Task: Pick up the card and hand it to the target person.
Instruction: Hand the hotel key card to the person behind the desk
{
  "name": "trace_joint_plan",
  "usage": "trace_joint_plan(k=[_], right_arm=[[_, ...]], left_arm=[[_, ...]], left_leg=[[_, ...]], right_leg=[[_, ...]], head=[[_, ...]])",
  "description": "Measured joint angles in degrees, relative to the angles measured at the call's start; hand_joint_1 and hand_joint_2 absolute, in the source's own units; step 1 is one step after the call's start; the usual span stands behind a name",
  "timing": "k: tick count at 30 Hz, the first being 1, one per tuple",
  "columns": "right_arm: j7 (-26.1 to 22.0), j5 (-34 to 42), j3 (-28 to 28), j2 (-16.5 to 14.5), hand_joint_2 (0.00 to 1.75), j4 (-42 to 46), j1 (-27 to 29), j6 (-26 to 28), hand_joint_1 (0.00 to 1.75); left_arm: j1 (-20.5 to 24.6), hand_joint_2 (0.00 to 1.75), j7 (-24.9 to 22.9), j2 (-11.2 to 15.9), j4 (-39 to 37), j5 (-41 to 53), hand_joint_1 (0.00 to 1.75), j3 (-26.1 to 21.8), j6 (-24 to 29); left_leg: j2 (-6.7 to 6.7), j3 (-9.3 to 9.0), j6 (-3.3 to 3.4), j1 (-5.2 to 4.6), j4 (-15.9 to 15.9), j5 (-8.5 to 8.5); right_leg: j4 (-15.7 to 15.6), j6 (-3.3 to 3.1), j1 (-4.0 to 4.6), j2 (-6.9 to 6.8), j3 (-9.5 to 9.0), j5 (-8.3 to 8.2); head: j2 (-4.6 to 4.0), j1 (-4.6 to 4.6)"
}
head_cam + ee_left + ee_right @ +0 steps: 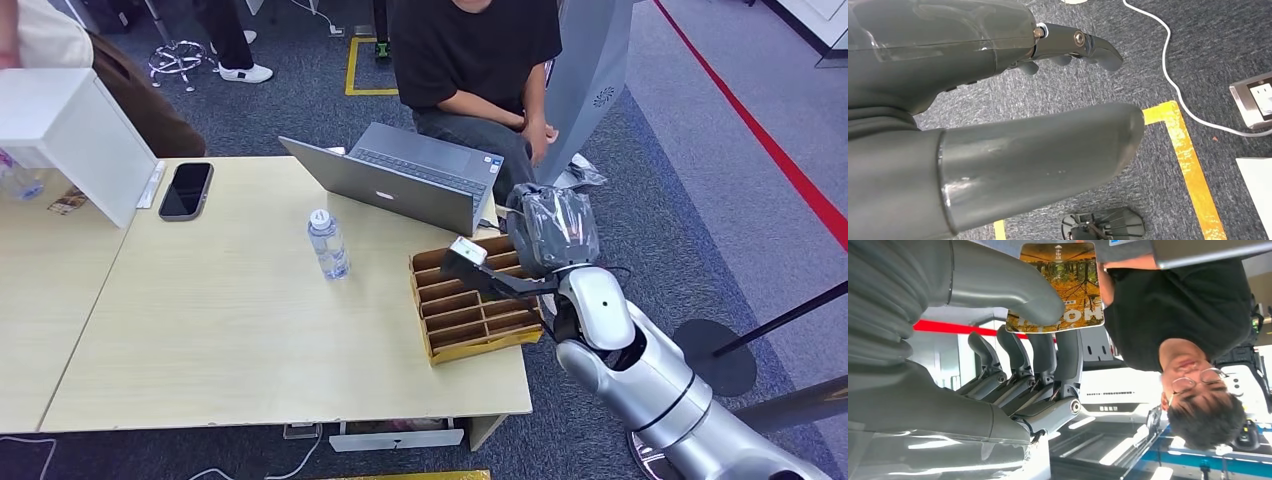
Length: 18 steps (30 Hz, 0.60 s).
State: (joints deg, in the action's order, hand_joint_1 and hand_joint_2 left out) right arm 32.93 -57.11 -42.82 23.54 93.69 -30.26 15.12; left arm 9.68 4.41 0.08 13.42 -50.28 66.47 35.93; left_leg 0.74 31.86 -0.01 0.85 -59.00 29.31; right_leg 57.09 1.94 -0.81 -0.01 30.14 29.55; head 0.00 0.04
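Note:
The card point(467, 250), which carries an autumn forest picture point(1063, 285), is pinched between the thumb and fingers of my right hand point(500, 280). It is held out past the slotted wooden tray point(480, 345) at the table's right end. In the right wrist view the thumb of my right hand point(1023, 340) lies over the card's face. A person in a black shirt point(470, 50) sits beyond the table, behind the laptop, and appears past the card point(1188, 305). My left hand point(948, 50) hangs over the carpet with nothing in it, fingers apart.
An open grey laptop point(400, 180) stands between the tray and the person. A water bottle point(327, 245) stands mid-table, with a black phone point(186, 190) and a white box point(70, 135) at the far left. Another person stands at the top left.

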Motion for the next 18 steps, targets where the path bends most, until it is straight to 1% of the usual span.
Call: trace_joint_plan(k=[7, 13, 18], right_arm=[[-1.3, 4.7, 0.4, -0.1, 1.75, -8.1, -4.4, 2.5, 1.47], [-2.4, 5.7, 0.4, -0.3, 1.75, -14.3, -6.9, 3.7, 1.47], [-2.5, 5.9, 0.4, -0.5, 1.75, -17.6, -7.5, 3.9, 1.47]], left_arm=[[0.9, 0.00, -0.8, 0.0, 0.0, 1.4, 0.00, 0.1, -0.9], [1.4, 0.00, -1.1, -0.1, 0.0, 1.8, 0.00, 0.1, -1.4], [1.6, 0.00, -1.1, -0.1, 0.0, 1.8, 0.00, 0.1, -1.4]], left_leg=[[0.03, 0.00, -0.01, 0.00, 0.0, -0.02], [0.06, 0.01, -0.02, 0.00, 0.0, -0.03], [0.06, 0.01, -0.02, 0.00, 0.0, -0.03]], right_leg=[[0.0, 0.00, 0.00, -0.01, 0.00, 0.00], [0.0, 0.00, 0.00, -0.03, 0.00, -0.01], [0.0, 0.00, 0.00, -0.03, 0.00, -0.01]], head=[[0.00, 0.00], [0.00, 0.00], [0.00, -0.01]])
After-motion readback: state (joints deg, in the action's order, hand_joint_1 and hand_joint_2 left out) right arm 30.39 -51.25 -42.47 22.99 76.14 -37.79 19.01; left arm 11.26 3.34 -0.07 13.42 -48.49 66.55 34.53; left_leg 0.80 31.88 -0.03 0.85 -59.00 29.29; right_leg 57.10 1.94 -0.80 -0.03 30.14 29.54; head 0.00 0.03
